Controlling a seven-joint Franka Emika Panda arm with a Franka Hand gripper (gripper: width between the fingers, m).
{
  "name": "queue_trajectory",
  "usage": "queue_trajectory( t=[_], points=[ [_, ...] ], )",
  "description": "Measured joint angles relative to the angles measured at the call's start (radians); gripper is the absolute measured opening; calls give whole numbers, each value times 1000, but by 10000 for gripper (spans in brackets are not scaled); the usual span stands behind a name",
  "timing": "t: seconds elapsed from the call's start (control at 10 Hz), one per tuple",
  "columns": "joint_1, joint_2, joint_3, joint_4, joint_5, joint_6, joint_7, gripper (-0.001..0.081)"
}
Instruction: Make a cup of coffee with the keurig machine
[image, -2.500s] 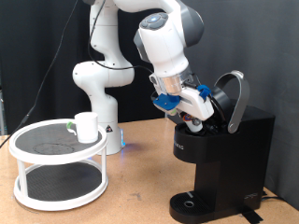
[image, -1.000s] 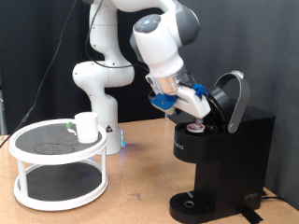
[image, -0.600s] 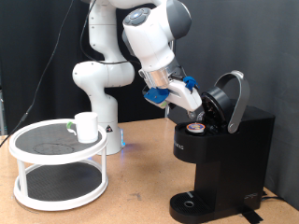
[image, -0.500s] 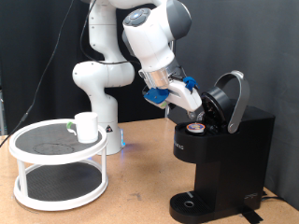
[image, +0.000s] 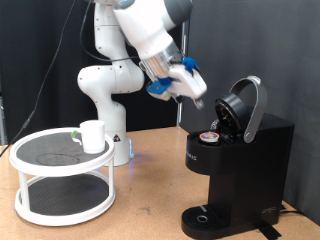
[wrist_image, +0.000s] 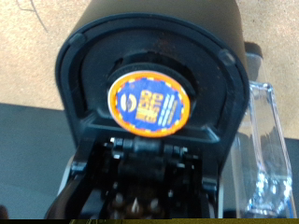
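The black keurig machine (image: 240, 170) stands at the exterior view's right with its rounded lid (image: 247, 104) hinged up. A coffee pod (image: 210, 136) with an orange and blue top sits in the open chamber, and the wrist view looks down on the pod (wrist_image: 154, 103) at a slant. My gripper (image: 197, 92) hangs in the air above and to the left of the chamber, touching nothing, with nothing seen between its fingers. No fingers show in the wrist view. The white cup (image: 93, 135) stands on the top shelf of a round white rack (image: 60, 190) at the exterior view's left.
The arm's white base (image: 105, 85) rises behind the rack. A round drip tray (image: 205, 218) lies at the machine's foot. The clear water tank (wrist_image: 266, 140) sits beside the chamber. The wooden tabletop (image: 140, 200) runs between rack and machine.
The gripper has lifted up and to the exterior view's left, away from the open chamber. The pod stays in the machine. Cup and lid have not moved.
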Motion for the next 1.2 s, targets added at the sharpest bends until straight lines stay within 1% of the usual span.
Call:
queue_trajectory(
  t=[0.4, 0.6, 0.9, 1.1, 1.2],
  points=[
    [-16, -68, -47, 37, 21, -63, 0, 808],
    [-24, -71, -61, 66, 18, -126, 1, 808],
    [-20, -69, -57, 65, 43, -115, -1, 808],
    [-9, -64, -39, 82, 73, -109, 0, 808],
    [2, -57, -25, 99, 85, -109, 7, 808]
  ],
)
